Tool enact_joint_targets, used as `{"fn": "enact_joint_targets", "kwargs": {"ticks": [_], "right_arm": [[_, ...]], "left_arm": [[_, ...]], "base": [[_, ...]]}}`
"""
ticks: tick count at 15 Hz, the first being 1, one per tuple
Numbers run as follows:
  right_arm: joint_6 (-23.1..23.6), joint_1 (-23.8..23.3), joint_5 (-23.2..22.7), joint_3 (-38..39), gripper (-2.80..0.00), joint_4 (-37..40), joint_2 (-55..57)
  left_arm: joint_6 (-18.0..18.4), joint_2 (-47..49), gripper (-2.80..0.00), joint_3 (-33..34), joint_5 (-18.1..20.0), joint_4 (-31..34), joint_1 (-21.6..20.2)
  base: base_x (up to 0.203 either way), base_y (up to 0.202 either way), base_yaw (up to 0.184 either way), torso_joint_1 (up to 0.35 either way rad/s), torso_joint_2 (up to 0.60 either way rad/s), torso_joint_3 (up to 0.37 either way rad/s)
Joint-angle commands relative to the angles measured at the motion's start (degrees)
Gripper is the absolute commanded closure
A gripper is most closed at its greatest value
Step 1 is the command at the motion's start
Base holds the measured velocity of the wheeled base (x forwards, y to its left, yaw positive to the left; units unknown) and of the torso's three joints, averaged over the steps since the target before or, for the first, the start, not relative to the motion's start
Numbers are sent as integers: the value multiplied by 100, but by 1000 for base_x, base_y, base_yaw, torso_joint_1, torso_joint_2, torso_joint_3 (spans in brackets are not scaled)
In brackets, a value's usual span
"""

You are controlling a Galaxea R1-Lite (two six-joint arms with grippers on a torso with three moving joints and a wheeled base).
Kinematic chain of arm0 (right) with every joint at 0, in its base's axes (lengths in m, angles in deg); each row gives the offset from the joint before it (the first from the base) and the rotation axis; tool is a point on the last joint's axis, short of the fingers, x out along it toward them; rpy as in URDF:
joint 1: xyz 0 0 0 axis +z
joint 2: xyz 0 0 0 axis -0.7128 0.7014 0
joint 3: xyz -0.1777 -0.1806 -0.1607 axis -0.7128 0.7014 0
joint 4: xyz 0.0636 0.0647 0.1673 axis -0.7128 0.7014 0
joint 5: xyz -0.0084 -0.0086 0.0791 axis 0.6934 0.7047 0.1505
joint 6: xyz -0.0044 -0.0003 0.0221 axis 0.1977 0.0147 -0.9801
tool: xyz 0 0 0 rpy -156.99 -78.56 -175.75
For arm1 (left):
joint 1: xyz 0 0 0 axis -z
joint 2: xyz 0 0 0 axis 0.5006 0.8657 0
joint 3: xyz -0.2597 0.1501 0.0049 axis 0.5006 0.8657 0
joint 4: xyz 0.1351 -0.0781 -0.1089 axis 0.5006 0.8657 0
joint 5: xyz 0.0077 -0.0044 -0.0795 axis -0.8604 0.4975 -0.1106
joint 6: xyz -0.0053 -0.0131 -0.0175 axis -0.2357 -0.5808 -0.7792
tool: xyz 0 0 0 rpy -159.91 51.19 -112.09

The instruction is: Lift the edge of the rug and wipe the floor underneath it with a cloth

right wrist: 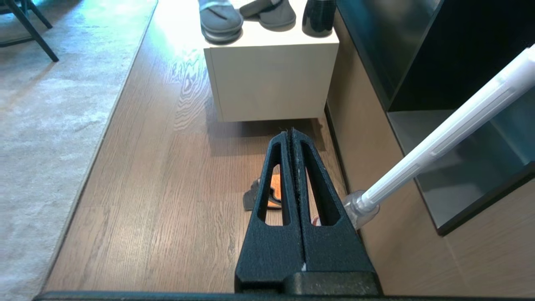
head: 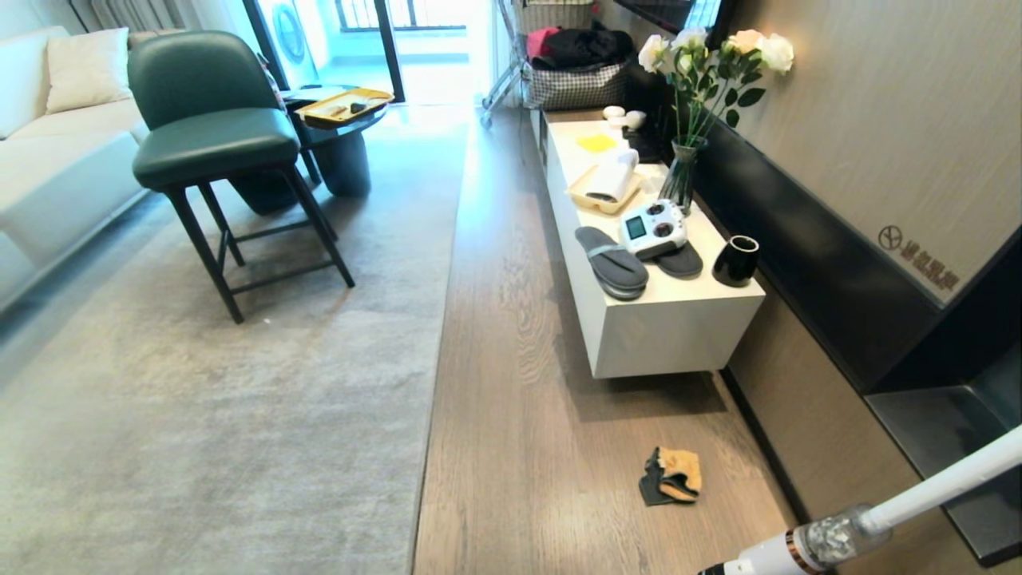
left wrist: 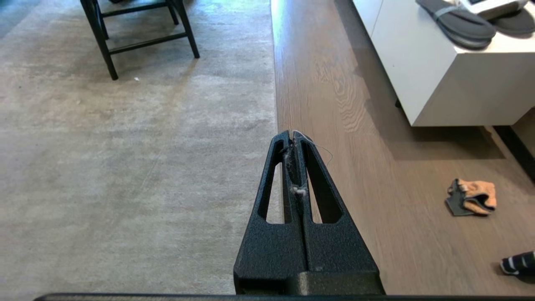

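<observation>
Rug edge (head: 444, 279) runs as a straight line from the upper centre of the head view down to the bottom, dividing pale grey pile on the left from the brown plank floor (head: 511, 335) on the right. The cloth (head: 672, 476), a crumpled mustard-and-grey heap, lies on bare boards at lower right, well apart from the rug and just short of the white low cabinet (head: 663, 319). Neither gripper shows in this view; a white vacuum wand (head: 894, 511) slants across the bottom right corner.

From the left wrist view, the left gripper (left wrist: 292, 134) hangs above the floor with its black fingers pressed tip to tip, holding nothing beyond a few stray fibres caught between them. Its tips sit almost directly over the rug's border, which climbs the centre of the frame. The cloth (left wrist: 472, 196) lies far off at right centre; green chair legs (left wrist: 142, 37) stand on the rug at upper left.

From the right wrist view, the right gripper (right wrist: 290, 133) is likewise closed and empty. The cloth (right wrist: 271, 194) shows partly through its finger frames at centre, almost straight beneath and ahead. The rug's border (right wrist: 113, 108) slants away at left.

On this layout the right arm is plainly nearer the cloth and the left nearer the rug, whose long edge runs away from the robot, suggesting a natural split of work.
</observation>
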Motion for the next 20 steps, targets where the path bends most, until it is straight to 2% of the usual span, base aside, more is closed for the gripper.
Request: {"fn": "enact_joint_targets", "kwargs": {"ticks": [1, 9, 20], "right_arm": [[4, 0, 1, 0, 0, 2, 7], [31, 0, -8, 0, 0, 2, 7], [-4, 0, -8, 0, 0, 2, 7]], "left_arm": [[-5, 0, 0, 1, -4, 0, 0], [-5, 0, 0, 1, -4, 0, -7], [-5, 0, 0, 1, -4, 0, -4]], "base": [[0, 0, 0, 35, -460, -397], [0, 0, 0, 107, -471, -368], [0, 0, 0, 189, -543, -349]]}}
